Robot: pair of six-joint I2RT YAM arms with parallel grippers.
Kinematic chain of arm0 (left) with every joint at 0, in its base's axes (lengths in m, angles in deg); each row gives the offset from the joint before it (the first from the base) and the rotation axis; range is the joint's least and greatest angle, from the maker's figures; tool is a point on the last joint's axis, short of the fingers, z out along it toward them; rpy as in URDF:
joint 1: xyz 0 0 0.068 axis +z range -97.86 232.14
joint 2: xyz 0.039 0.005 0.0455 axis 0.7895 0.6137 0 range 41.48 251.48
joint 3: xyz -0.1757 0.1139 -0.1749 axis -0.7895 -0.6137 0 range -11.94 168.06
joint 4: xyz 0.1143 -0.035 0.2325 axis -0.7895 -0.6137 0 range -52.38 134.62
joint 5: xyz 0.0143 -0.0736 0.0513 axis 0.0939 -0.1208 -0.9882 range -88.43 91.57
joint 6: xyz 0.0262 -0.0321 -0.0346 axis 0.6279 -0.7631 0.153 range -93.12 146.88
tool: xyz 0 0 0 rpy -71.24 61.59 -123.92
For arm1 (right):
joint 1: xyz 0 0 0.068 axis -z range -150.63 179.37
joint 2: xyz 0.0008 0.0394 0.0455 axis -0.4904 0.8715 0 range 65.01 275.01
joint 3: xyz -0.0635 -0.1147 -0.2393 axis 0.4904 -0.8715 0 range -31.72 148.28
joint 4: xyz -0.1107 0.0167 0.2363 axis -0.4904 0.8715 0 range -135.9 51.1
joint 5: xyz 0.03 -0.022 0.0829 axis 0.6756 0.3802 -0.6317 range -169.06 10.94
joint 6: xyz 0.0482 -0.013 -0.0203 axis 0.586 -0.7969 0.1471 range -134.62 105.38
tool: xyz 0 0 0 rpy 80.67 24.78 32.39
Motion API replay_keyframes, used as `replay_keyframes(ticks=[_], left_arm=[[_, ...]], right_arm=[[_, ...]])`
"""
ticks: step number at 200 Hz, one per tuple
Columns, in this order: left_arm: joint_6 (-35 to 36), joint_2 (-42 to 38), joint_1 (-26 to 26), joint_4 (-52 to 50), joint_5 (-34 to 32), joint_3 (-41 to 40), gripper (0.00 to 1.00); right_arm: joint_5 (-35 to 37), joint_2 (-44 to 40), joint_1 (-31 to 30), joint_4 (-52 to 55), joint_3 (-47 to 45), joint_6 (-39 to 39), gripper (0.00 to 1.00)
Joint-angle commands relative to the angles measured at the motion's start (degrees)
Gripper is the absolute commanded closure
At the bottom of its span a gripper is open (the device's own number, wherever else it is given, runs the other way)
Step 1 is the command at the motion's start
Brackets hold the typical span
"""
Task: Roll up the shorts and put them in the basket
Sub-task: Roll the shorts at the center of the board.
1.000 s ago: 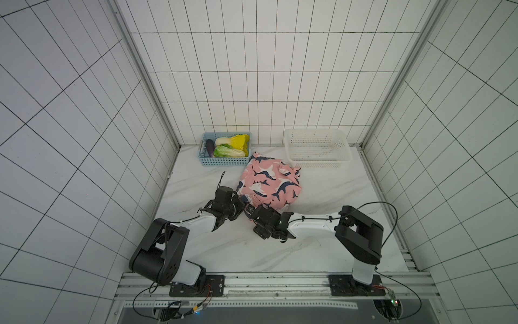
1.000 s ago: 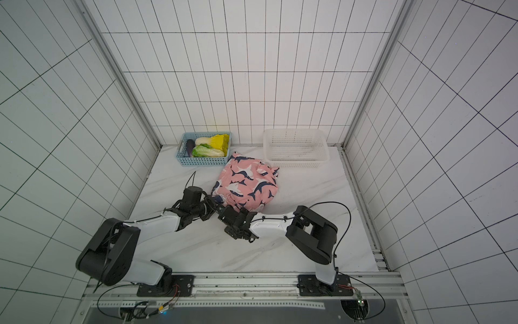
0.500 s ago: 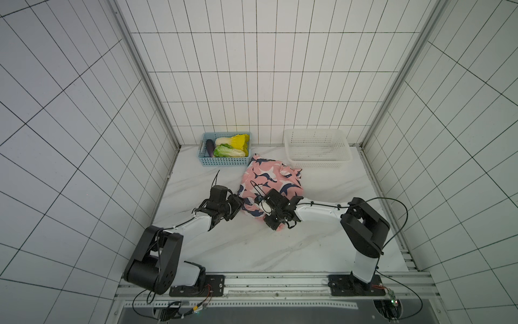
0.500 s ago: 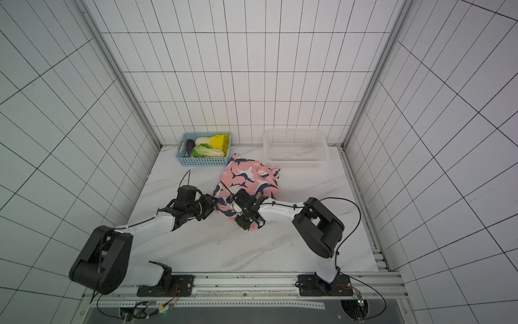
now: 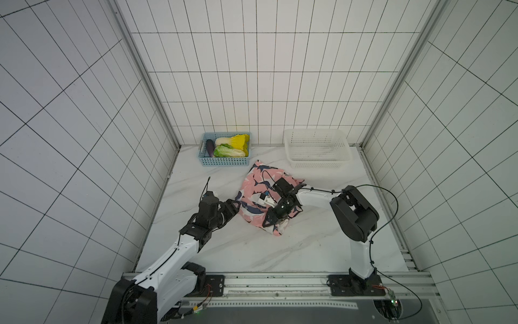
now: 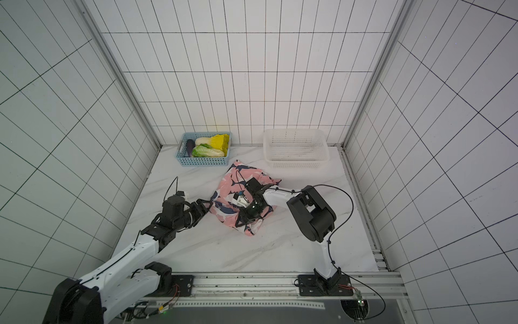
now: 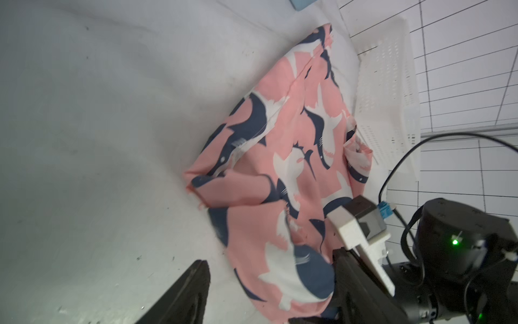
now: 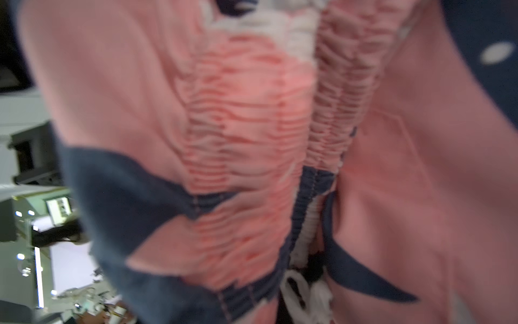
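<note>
Right gripper (image 5: 272,219) is pinched shut on the gathered waistband (image 8: 246,140) of the shorts (image 5: 258,179), bunched at mid-frame on the marble table (image 5: 238,252); your left gripper (image 5: 235,206) stands wide open at their left edge. Expect light, limp cloth that sags and slips, so take hold at that band or a hem.

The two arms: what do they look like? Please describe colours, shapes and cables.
Both the left arm and the right arm have smooth white link shells and bulky black joint housings. The left tool and the right tool are black and tapered. A thin black cable loops out from the right arm, whose wrist carries a small green light.
</note>
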Motion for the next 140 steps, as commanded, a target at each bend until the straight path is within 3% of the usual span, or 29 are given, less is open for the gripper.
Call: replay_keyframes(ticks=[1,47,96,140], left_arm=[[0.07,-0.46,-2.56,5.03,-1.71,-2.64,0.24],[-2.99,7.75,-3.41,26.08,-3.11,-7.89,0.19],[-0.91,26.27,-3.03,41.78,0.47,-2.69,0.17],[-2.46,39.22,-2.14,49.64,2.32,0.66,0.18]], right_arm=[[-9.86,2.71,2.31,-9.44,-2.91,10.17,1.0],[-12.91,5.46,4.06,-15.41,-5.23,14.46,1.0],[-12.22,6.6,4.25,-16.06,-5.31,14.82,1.0],[-12.11,7.48,4.3,-16.8,-5.62,15.35,1.0]])
